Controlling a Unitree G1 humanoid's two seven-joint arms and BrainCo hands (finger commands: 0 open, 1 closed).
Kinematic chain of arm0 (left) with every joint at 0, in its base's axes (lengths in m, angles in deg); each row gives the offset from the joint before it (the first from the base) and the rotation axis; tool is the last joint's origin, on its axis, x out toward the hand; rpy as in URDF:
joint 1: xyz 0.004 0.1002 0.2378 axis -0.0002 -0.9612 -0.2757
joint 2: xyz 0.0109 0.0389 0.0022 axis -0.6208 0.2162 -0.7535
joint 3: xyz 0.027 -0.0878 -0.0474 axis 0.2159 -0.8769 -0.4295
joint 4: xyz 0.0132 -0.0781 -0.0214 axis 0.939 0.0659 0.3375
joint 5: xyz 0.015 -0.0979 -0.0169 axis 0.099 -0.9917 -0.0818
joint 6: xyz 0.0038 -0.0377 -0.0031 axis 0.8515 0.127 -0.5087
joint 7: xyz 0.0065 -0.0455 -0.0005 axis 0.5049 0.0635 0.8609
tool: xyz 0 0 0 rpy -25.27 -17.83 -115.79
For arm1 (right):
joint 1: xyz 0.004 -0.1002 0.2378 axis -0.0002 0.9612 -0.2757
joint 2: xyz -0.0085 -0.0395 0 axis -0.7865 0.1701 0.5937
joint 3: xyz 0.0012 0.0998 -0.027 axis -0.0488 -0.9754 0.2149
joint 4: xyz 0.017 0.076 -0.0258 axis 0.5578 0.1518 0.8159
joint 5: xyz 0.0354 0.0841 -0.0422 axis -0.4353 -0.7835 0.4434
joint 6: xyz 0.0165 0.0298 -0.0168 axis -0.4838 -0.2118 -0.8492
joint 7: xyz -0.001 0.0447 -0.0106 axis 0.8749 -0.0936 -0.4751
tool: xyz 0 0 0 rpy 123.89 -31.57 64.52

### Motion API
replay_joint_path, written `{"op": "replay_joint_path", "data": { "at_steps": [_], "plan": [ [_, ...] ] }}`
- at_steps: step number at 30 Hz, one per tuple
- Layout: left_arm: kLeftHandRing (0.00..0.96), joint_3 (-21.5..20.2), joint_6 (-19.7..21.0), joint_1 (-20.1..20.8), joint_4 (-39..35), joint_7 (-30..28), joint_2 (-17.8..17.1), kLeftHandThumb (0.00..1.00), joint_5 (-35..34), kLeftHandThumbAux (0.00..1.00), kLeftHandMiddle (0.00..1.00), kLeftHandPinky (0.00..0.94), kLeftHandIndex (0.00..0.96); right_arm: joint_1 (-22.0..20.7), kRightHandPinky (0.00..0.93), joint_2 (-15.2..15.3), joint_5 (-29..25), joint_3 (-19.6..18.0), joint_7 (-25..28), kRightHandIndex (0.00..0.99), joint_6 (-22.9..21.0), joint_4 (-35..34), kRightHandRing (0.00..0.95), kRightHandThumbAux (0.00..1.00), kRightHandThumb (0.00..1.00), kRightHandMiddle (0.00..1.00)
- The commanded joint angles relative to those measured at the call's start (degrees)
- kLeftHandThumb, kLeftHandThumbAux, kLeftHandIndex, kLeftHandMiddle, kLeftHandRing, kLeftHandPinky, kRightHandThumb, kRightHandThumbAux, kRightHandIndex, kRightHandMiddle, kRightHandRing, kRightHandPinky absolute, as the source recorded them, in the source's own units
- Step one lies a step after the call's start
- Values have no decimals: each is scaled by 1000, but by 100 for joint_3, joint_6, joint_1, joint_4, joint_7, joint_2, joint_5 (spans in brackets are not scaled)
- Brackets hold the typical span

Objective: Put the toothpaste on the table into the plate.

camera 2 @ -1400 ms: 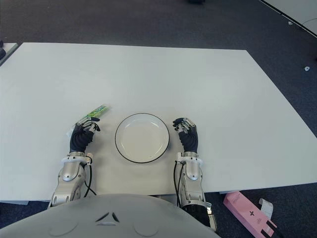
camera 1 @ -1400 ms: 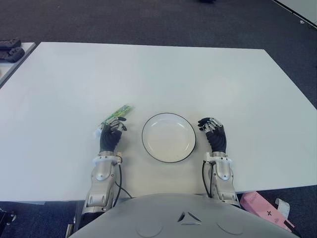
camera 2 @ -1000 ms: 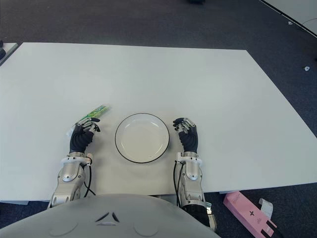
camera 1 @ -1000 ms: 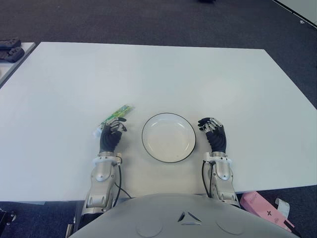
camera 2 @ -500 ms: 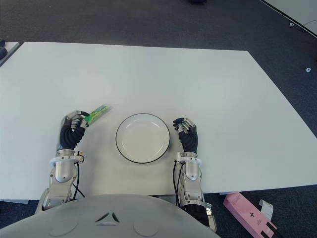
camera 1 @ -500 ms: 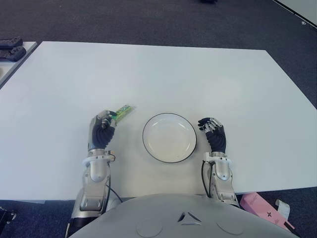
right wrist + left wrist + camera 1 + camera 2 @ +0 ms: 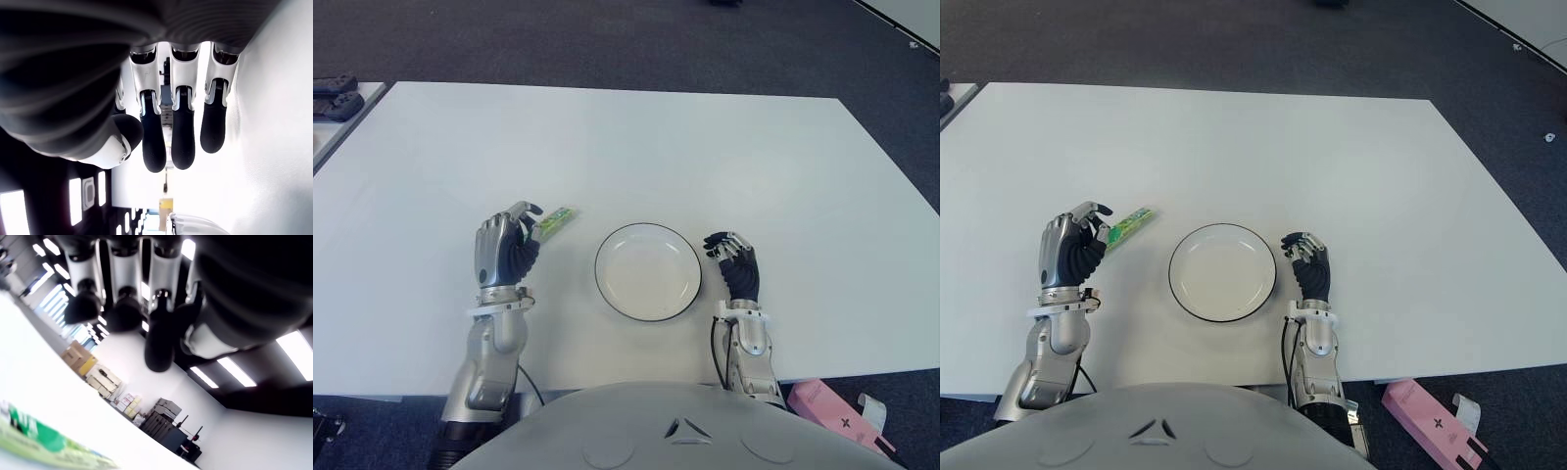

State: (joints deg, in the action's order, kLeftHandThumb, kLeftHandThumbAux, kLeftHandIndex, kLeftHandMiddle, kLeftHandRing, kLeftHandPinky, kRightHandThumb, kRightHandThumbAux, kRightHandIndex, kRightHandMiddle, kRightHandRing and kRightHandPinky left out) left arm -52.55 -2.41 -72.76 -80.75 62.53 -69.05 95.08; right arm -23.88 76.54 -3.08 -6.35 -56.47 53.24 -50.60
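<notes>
The left hand (image 7: 505, 248) is raised off the white desk (image 7: 636, 137), fingers loosely curled and holding nothing, just short of the green toothpaste tube (image 7: 555, 219) lying left of the black-rimmed white plate (image 7: 648, 271). This looks like the reach step: next it must close on the tube, though contact is hard to judge. The right hand (image 7: 736, 268) shows relaxed and empty, right of the plate.

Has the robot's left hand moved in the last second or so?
Yes. The left hand has lifted and swung outward, away from the plate.

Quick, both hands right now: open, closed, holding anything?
Left hand: nearly closed, empty, beside the toothpaste.
Right hand: open, empty, right of the plate.
</notes>
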Motion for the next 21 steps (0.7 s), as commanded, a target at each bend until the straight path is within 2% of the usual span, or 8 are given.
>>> {"op": "replay_joint_path", "data": {
  "at_steps": [1,3,5,8,13,15,17,21],
  "plan": [
    [712,-27,430,76,-39,-256,-249,692,456,703,725,665,435,18,457,-33,2,13,-32,427,-142,117,465,725,708,484],
    [690,-17,628,113,-40,-348,-319,693,604,701,702,644,434,26,456,-38,6,14,-39,427,-135,115,465,725,708,484],
    [644,-14,900,235,53,-565,-449,517,761,504,654,617,478,36,459,-42,8,13,-46,427,-122,109,464,725,708,484],
    [537,44,1348,371,92,-1105,-632,469,1000,353,539,536,402,60,461,-43,4,15,-53,427,-100,88,464,726,708,483],
    [393,246,1965,465,-59,-1915,-822,464,1436,245,392,398,252,91,462,-33,-27,12,-36,427,-117,60,464,726,707,482],
    [354,323,2115,496,-103,-2156,-898,466,1590,225,354,359,202,102,462,-31,-34,12,-30,426,-119,52,464,726,707,482],
    [251,416,2235,527,-143,-2421,-1003,462,1770,198,260,271,95,117,462,-27,-37,12,-25,426,-111,43,464,726,707,482],
    [113,568,2363,597,-212,-2842,-1174,451,2002,177,130,138,24,143,466,-22,-18,17,-33,426,-96,20,466,726,707,483]
  ]
}}
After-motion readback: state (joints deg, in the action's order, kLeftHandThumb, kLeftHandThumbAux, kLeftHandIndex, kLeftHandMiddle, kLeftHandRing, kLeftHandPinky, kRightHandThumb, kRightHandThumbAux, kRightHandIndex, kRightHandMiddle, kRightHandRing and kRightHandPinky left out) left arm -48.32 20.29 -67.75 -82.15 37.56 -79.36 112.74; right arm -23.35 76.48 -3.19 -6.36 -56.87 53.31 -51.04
